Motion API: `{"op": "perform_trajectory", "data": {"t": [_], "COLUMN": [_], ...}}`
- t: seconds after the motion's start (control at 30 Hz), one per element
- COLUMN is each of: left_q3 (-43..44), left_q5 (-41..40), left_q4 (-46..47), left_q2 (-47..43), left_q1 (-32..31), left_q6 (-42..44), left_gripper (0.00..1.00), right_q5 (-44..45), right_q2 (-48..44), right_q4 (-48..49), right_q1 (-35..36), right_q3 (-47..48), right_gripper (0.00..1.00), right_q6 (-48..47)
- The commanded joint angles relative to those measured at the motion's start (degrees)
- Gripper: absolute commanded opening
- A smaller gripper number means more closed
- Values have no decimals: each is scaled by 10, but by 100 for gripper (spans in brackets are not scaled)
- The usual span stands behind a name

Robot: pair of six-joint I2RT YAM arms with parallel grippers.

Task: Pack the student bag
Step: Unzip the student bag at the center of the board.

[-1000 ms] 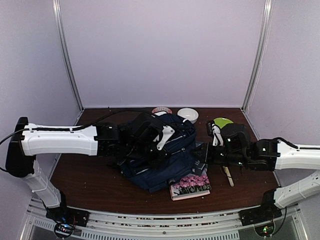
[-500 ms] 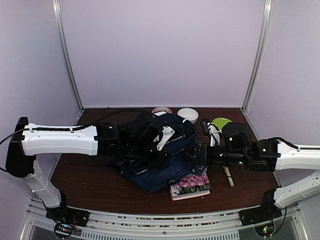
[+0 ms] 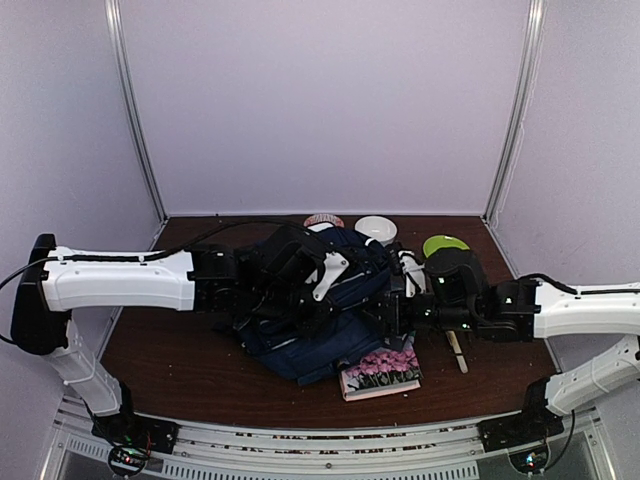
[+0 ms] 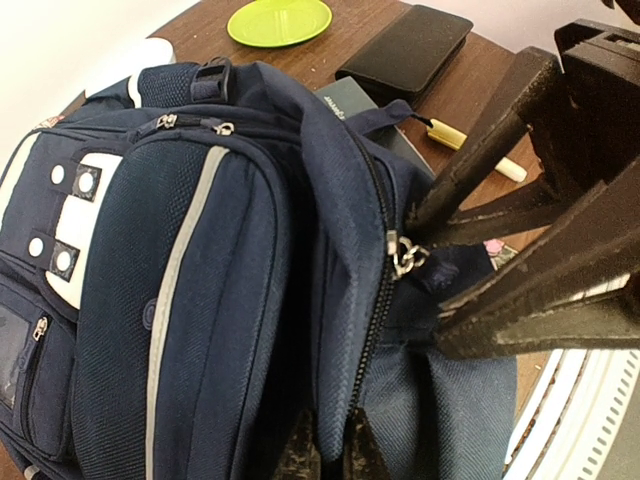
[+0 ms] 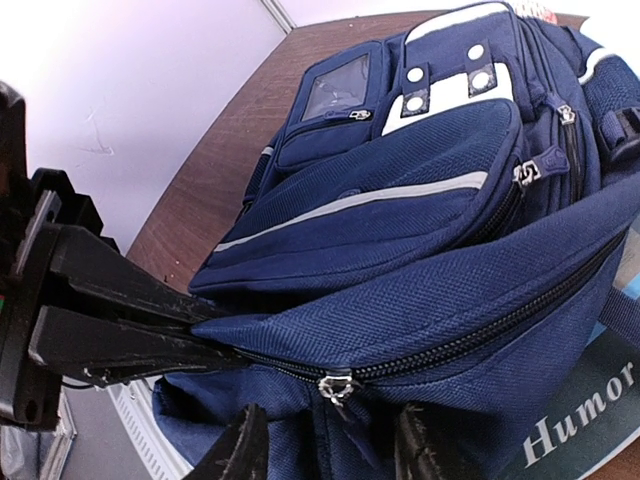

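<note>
The student bag (image 3: 325, 335) is a navy backpack lying on its back mid-table, its white patches (image 5: 440, 90) and pale stripe facing up. My left gripper (image 4: 333, 455) is shut on a fold of the bag's fabric beside the main zipper, holding that edge up. From the right, my right gripper (image 5: 330, 450) is open, with its fingers (image 5: 240, 450) on either side of the metal zipper pull (image 5: 335, 385). The pull's tab hangs between them, untouched. In the left wrist view the same zipper pull (image 4: 405, 255) sits between the right gripper's dark fingers (image 4: 520, 290).
A flower-covered book (image 3: 382, 372) lies in front of the bag. A book lettered "Humor" (image 5: 580, 420) sits partly under it. A green plate (image 3: 443, 243), a white bowl (image 3: 376, 229), a flat black case (image 4: 405, 55) and a pen (image 3: 456, 350) lie to the right and behind.
My right gripper has moved left, from beside the black case up to the bag's zipper. The left gripper has kept its hold and has not moved.
</note>
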Motion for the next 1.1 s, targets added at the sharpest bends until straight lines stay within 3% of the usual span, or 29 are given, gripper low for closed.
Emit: {"op": "perform_trajectory", "data": {"t": [0.0, 0.27, 0.53, 0.77, 1.07], "left_q3": [8, 3, -1, -21, -119], "left_q5": [-4, -3, -6, -30, -83], "left_q4": [27, 27, 23, 4, -26], "left_q2": [-35, -44, -51, -66, -150], "left_q1": [4, 3, 3, 3, 2], "left_q6": [3, 2, 0, -8, -29], "left_gripper": [0, 0, 0, 0, 0], "right_q5": [-2, 9, 12, 47, 71], "right_q2": [1, 16, 7, -39, -89], "right_q4": [19, 13, 18, -23, -66], "right_q1": [-3, -3, -4, -3, -50], "right_q3": [1, 7, 5, 6, -18], "right_gripper": [36, 24, 0, 0, 0], "right_q6": [-2, -6, -5, -4, -18]}}
